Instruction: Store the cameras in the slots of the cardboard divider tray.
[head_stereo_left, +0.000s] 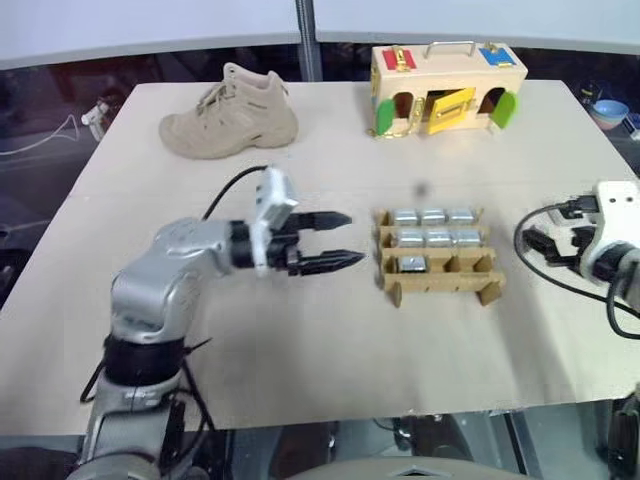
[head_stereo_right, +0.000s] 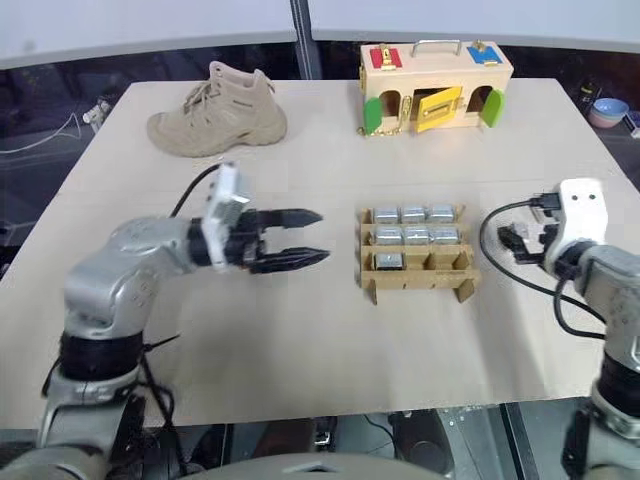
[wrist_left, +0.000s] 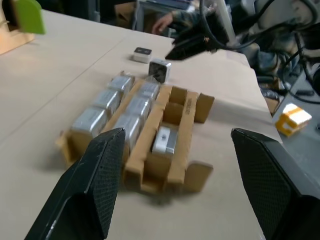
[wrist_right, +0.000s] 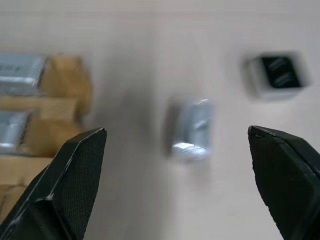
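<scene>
Pale tan bench (head_stereo_left: 300, 360) carries a small brown cardboard divider tray (head_stereo_left: 438, 290) with notched dividers and feet, standing near the middle, toward the robot's right. Three rows of three slots: the far row holds three silver-white boxy cameras (head_stereo_left: 433, 216), the middle row three more (head_stereo_left: 438, 238), and the near row has a single camera (head_stereo_left: 412, 264) in its leftmost slot; the other two near slots are bare cardboard. Two more cameras lie loose on the bench on the tray's right side: a silver one (wrist_right: 192, 129) just beside the tray, and one with a black square lens face (wrist_right: 277, 74) a little further off, apart from the first. The left wrist view shows the same pair beyond the tray's far end, one flat (wrist_left: 142, 54) and one standing with its dark face showing (wrist_left: 159, 70). Left tool (head_stereo_left: 335, 240) hangs above the bench just left of the tray, pointing toward it, its two black fingers spread and nothing between them. Right tool (wrist_right: 180, 190) sits at the bench's right side near the loose cameras, fingers spread wide, released, the silver camera lying in line with the gap but untouched. At the bench's far edge stand a beige suede lace-up boot (head_stereo_left: 232, 112) on the left and a pale wooden box with colourful doors and a metal handle (head_stereo_left: 445, 88) on the right, both well apart from the tray.
</scene>
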